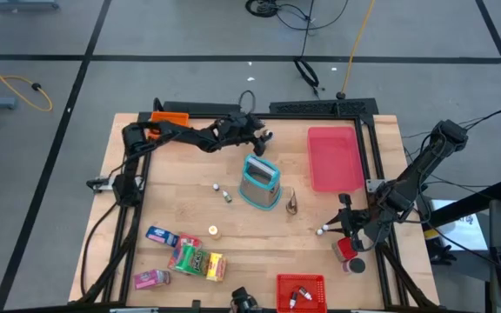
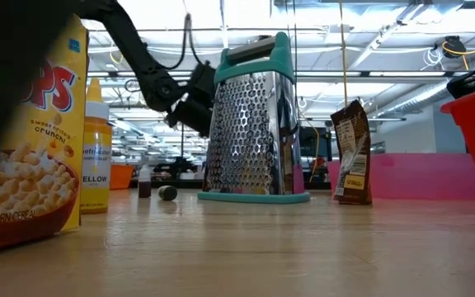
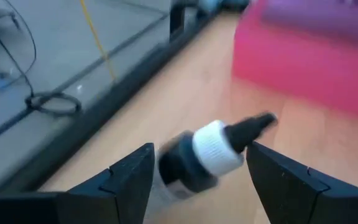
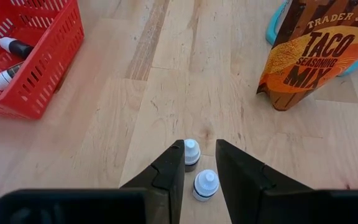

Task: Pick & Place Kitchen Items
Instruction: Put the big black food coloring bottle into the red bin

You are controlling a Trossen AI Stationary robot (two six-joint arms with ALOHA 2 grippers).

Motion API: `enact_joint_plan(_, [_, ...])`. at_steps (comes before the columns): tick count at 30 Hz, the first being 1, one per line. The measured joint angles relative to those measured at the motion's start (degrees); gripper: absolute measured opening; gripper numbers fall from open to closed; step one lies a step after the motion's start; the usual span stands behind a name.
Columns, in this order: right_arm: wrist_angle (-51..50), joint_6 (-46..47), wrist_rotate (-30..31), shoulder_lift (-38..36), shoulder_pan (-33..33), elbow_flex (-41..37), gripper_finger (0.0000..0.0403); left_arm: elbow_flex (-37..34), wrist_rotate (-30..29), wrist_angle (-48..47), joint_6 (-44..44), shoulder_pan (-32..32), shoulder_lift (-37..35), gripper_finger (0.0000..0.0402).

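My left gripper [image 1: 264, 134] hovers over the far middle of the table, beyond the teal grater [image 1: 260, 183], shut on a small dark bottle [image 3: 207, 155] with a white collar. My right gripper [image 1: 331, 224] is near the right edge, part open above a tiny white-capped bottle [image 4: 206, 184]. A second white cap [image 4: 192, 152] shows at its fingertips; it is not held either. The red, dark-lidded canister [image 1: 348, 250] lies beside that gripper. Snack packets [image 1: 185, 257] lie at the near left. Two tiny bottles [image 1: 221, 192] lie mid-table. My left gripper has the small dark bottle lying crosswise between its two fingers, its body [image 3: 176, 168] by one finger and its dark tip [image 3: 260, 123] by the other. The bottle is lifted clear of the table. My right gripper has the tiny bottle in view between its two fingers, pointing down from above; the white cap [image 4: 206, 180] shows, with the dark body just below it.
A flat pink tray [image 1: 335, 156] lies at the far right. A red bin [image 1: 301, 291] holding small bottles sits at the near edge, and an orange bin [image 1: 170, 117] is at the far left. A taco seasoning packet [image 1: 291, 202] stands beside the grater. A cereal box [image 2: 31, 124] and a yellow bottle [image 2: 95, 148] stand near the low camera.
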Motion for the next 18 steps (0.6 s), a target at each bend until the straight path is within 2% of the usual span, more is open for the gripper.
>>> enact_joint_plan(10, [0.06,1.59,-0.41,0.0,0.01,-1.53,0.0086,3.27,-0.5,-6.33,1.63,0.44,-0.45,0.0255])
enact_joint_plan(18, [2.12,1.48,-1.46,0.0,-0.01,-2.71,0.0086,3.56,-6.14,-12.53,12.16,-0.07,-0.66,0.0255])
